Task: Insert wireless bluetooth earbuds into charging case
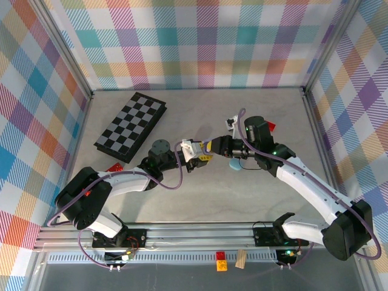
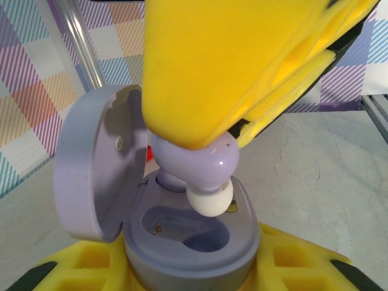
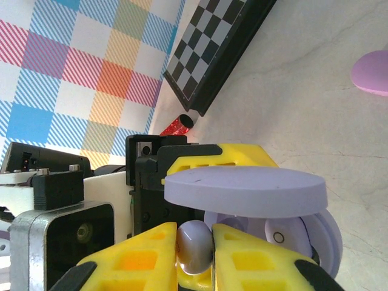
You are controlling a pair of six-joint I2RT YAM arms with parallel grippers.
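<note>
My right claw [image 3: 194,242] is clamped on a lavender earbud [image 2: 195,159]. My left claw [image 2: 193,270] is clamped on the open case [image 2: 200,257], its two yellow fingers against the case's sides. The two meet over the middle of the desk [image 1: 242,200], tip to tip, so neither arm has any reaching left to do. What is left is a matter of aim.

From the left wrist, the case sits with its mouth facing up at the right claw. Its lid [image 2: 91,170] is swung back to one side and stands clear of the opening. The earbud hangs just above that mouth, directly under my right fingers. It is tilted rather than plumb. The rounded body is up in the grip, and the white tip [image 2: 209,197] leans out over the near well [image 2: 191,229], which is empty.

Behind the tip something lavender runs down toward the far well. I cannot tell whether that is the earbud's stem already entering or part of the case.

I judge the coming move to be a release of the earbud into the case. The right claw would let go of the earbud and the left would only brace. The risk is the body catching on the ridge between the wells.
</note>
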